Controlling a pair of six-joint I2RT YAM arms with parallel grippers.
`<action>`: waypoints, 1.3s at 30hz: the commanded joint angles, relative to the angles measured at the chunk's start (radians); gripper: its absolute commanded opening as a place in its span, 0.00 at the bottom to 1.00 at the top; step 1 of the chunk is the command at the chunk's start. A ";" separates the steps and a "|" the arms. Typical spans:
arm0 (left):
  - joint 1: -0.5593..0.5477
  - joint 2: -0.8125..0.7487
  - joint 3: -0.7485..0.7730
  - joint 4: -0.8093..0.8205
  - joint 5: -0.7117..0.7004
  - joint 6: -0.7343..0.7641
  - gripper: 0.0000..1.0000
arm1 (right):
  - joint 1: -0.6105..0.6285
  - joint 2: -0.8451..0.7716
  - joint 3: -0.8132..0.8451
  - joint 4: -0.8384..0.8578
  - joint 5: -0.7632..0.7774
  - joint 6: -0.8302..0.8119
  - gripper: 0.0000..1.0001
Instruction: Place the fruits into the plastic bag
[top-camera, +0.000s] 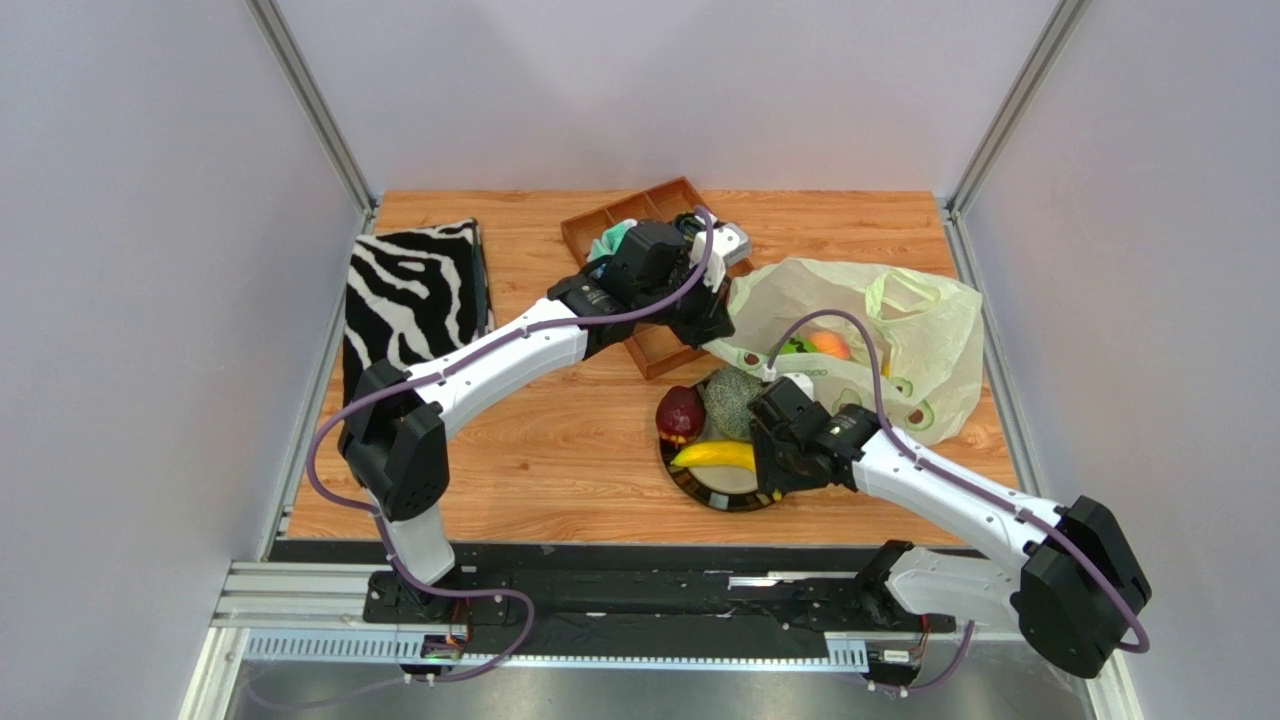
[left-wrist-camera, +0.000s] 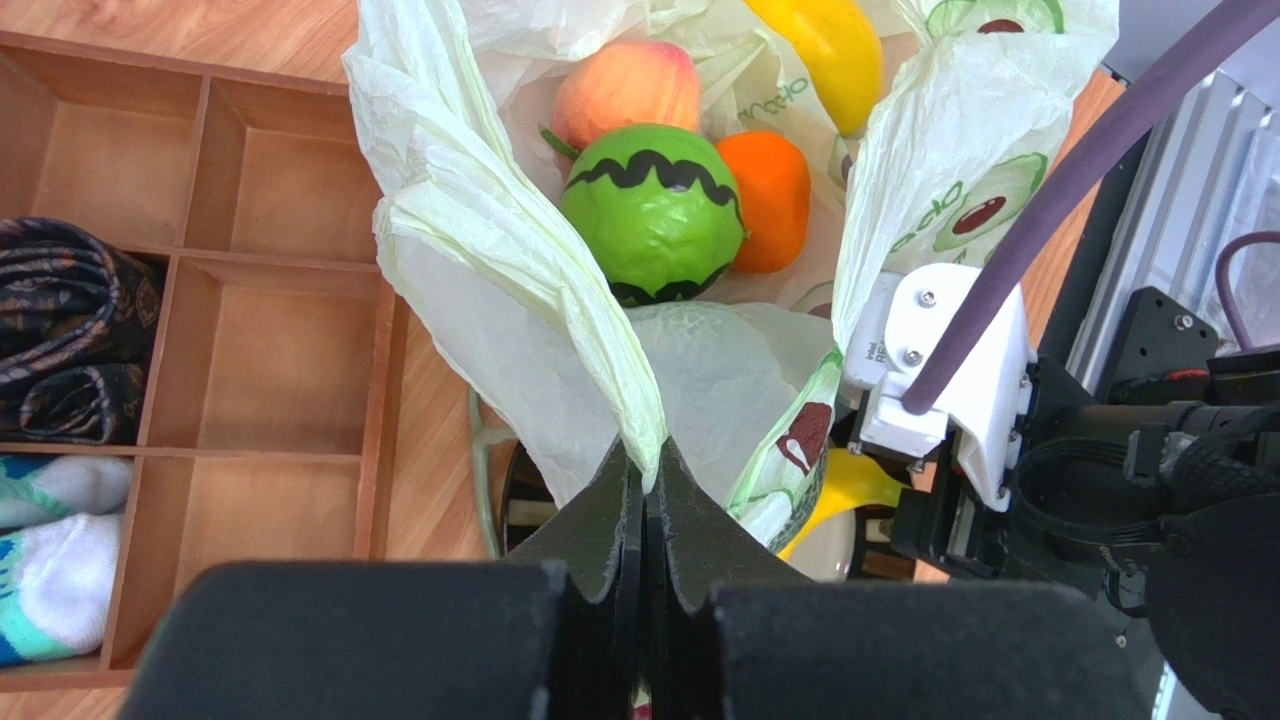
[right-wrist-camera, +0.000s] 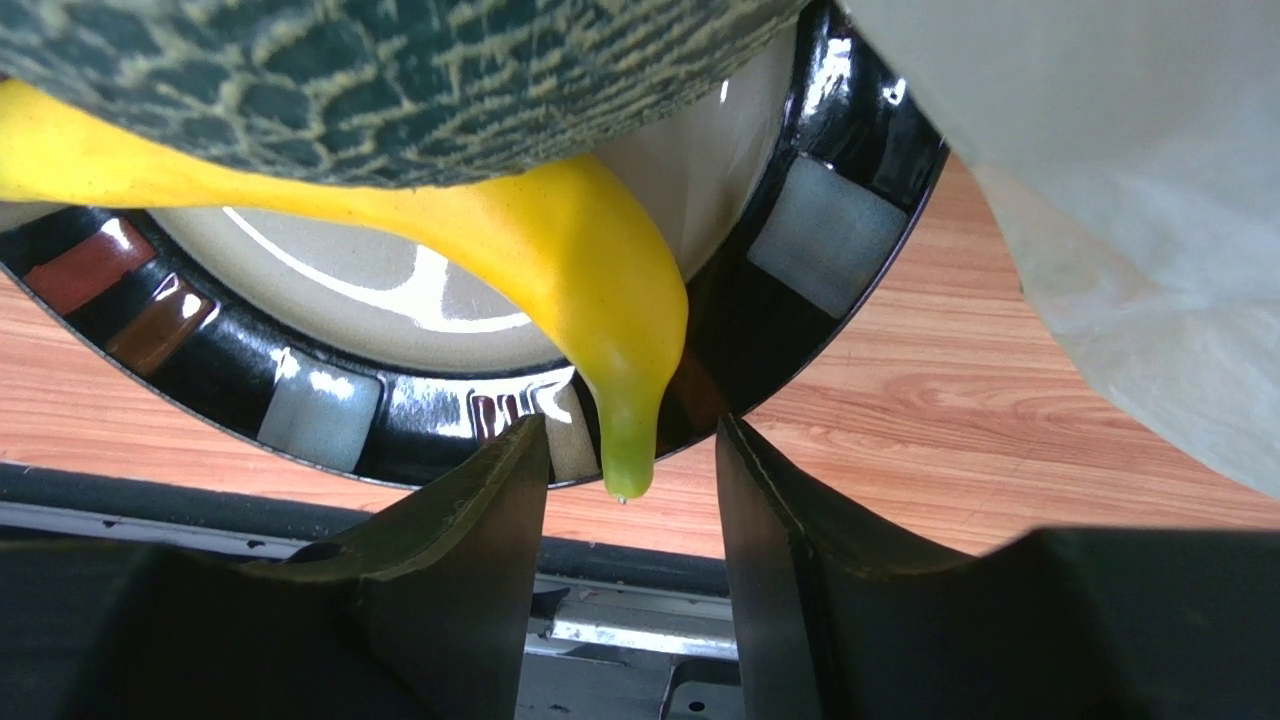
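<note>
The pale green plastic bag (top-camera: 887, 338) lies open at the right. My left gripper (top-camera: 721, 333) is shut on its rim (left-wrist-camera: 601, 323) and holds the mouth open. Inside lie a peach (left-wrist-camera: 624, 87), a striped green ball (left-wrist-camera: 657, 210), an orange (left-wrist-camera: 769, 195) and a yellow oblong fruit (left-wrist-camera: 824, 53). A black-rimmed plate (top-camera: 706, 483) in front of the bag holds a dark red apple (top-camera: 679, 410), a netted melon (top-camera: 732, 398) and a banana (top-camera: 714, 455). My right gripper (right-wrist-camera: 628, 435) is open with the banana's (right-wrist-camera: 571, 255) tip between its fingers, under the melon (right-wrist-camera: 376, 75).
A wooden compartment tray (top-camera: 661, 203) with rolled cloths stands at the back, also in the left wrist view (left-wrist-camera: 226, 300). A zebra-striped fabric box (top-camera: 413, 293) sits at the left. The bag's side (right-wrist-camera: 1142, 225) hangs close to the right of the plate (right-wrist-camera: 842, 225).
</note>
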 joint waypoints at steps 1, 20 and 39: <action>0.004 0.001 0.043 0.001 0.021 -0.015 0.00 | 0.021 0.024 -0.011 0.050 0.053 0.022 0.47; 0.004 -0.002 0.045 0.001 0.024 -0.016 0.00 | 0.075 0.097 -0.005 0.041 0.099 0.054 0.32; 0.004 -0.002 0.051 -0.010 0.017 -0.016 0.00 | 0.153 -0.082 0.049 -0.105 0.028 0.123 0.10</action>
